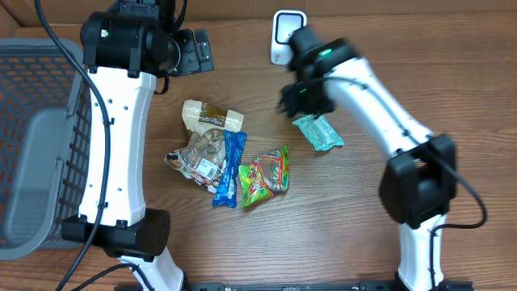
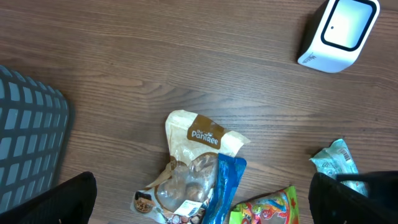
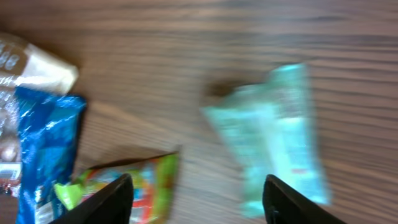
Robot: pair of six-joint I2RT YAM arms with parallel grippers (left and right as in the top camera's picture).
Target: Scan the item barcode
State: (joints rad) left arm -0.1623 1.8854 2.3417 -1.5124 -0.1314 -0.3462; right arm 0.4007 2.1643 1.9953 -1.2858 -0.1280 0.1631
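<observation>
The right tool (image 3: 198, 190) hangs with its fingers spread and nothing between them, over a teal packet (image 3: 280, 137) that lies flat on the wooden counter (image 3: 186, 37). The white scanner (image 1: 284, 32) stands apart from it, near the far edge. The left tool (image 2: 205, 208), spread wide, hovers above a heap of snack bags (image 2: 199, 162). A grey basket (image 1: 32, 121) sits at the left.

Table (image 1: 242, 77): brown wood grain, smooth, low sheen. Basket (image 1: 32, 89), left: grey matt plastic mesh. Scanner (image 1: 284, 34): white glossy plastic, pale shiny face with a black border. Teal packet (image 1: 319, 132), blue packet (image 1: 230, 168), green packet (image 1: 265, 174): crinkled glossy film. Clear bag (image 1: 202, 149): transparent plastic, beige matt paper-look top.
</observation>
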